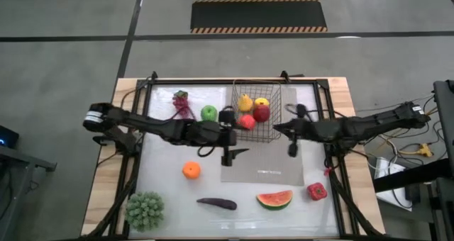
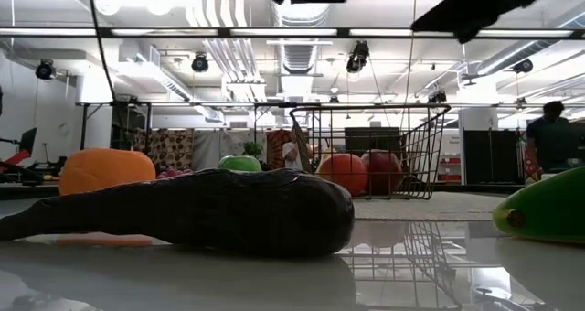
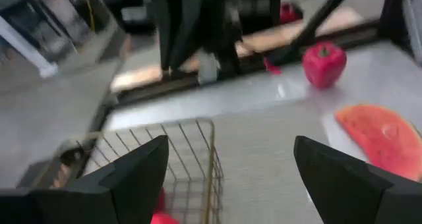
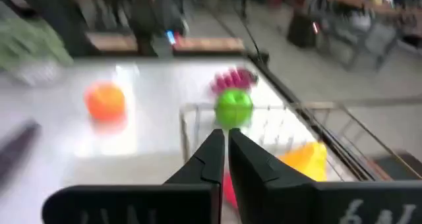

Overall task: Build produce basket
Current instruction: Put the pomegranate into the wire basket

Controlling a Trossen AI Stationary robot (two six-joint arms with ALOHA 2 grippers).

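Note:
The wire basket [image 1: 273, 131] stands at the table's far middle. It holds a yellow pear [image 1: 245, 103] and red apples [image 1: 262, 113]. A green apple [image 1: 208, 113] and purple grapes [image 1: 182, 103] lie on the table to its left. The orange [image 1: 191, 170], eggplant [image 1: 216, 203], watermelon slice [image 1: 274, 198] and red pepper [image 1: 316, 191] lie nearer the front. My left gripper [image 1: 234, 156] is open and empty, above the mat by the basket's near left corner [image 3: 198, 158]. My right gripper [image 1: 292, 149] is shut and empty, just right of the basket.
A flat grey mat [image 1: 273, 171] lies in front of the basket. A green leafy bunch [image 1: 145, 210] sits at the near left corner. A black frame [image 1: 142, 92] runs around the table. In the low view the eggplant [image 2: 201, 215] lies closest, with the basket [image 2: 420, 151] behind it.

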